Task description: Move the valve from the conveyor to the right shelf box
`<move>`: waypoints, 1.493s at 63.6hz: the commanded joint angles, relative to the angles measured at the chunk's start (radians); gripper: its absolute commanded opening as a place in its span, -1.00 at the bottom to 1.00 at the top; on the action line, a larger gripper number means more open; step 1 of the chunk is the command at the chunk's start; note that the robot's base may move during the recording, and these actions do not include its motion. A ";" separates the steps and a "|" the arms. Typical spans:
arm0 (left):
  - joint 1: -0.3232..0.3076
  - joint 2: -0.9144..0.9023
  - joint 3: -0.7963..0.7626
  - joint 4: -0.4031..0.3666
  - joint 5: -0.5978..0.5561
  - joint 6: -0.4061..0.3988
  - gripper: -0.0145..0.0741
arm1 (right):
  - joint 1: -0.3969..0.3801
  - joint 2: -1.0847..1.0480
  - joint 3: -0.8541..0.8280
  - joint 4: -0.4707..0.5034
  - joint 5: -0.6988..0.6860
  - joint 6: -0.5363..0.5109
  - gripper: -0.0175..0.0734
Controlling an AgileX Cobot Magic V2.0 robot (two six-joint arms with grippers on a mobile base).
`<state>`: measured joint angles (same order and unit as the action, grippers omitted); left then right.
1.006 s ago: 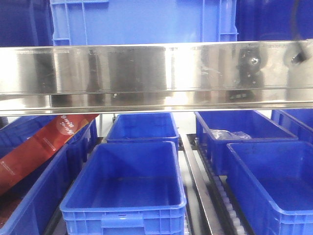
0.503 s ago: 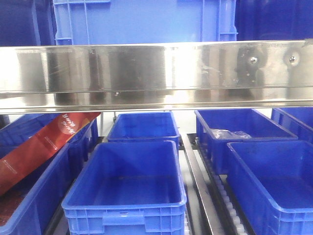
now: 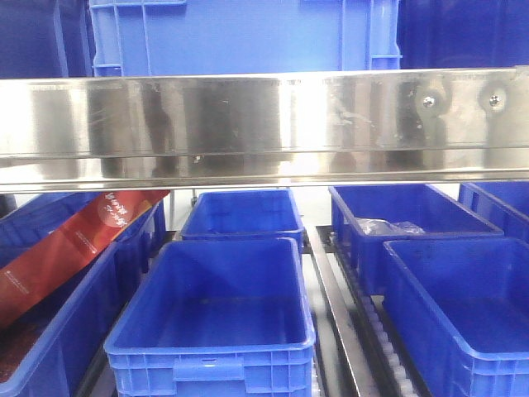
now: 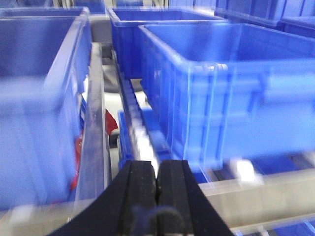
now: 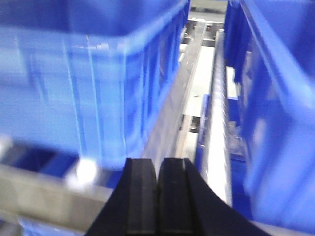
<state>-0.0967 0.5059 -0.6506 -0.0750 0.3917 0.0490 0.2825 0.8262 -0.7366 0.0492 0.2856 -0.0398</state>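
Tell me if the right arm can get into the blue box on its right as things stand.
Probably yes. The right gripper sits shut and empty, in the gap between two boxes, and the box to its right is close with nothing visible blocking it. Blur hides how high its rim stands.

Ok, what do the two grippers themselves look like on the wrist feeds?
Both look alike. The left gripper has two black fingers with flat, finely ribbed pad faces, widening into sloped black shoulders toward the base. The right gripper has the same black ribbed pads and flared shoulders. No markings or cables are clearly visible; a blurred dark shape sits low on the left one.
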 commanded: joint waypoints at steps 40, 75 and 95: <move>0.005 -0.289 0.258 -0.010 -0.097 -0.008 -0.92 | -0.004 -0.352 0.395 -0.029 -0.324 -0.006 -0.97; 0.018 -0.296 0.267 -0.010 -0.093 -0.008 -0.92 | -0.004 -0.352 0.395 -0.029 -0.324 -0.006 -0.97; 0.215 -0.455 0.486 0.001 -0.265 -0.008 -0.92 | -0.004 -0.352 0.395 -0.029 -0.324 -0.006 -0.97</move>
<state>0.0935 0.0911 -0.2294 -0.0751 0.1970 0.0490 0.2825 0.4785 -0.3455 0.0284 -0.0139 -0.0398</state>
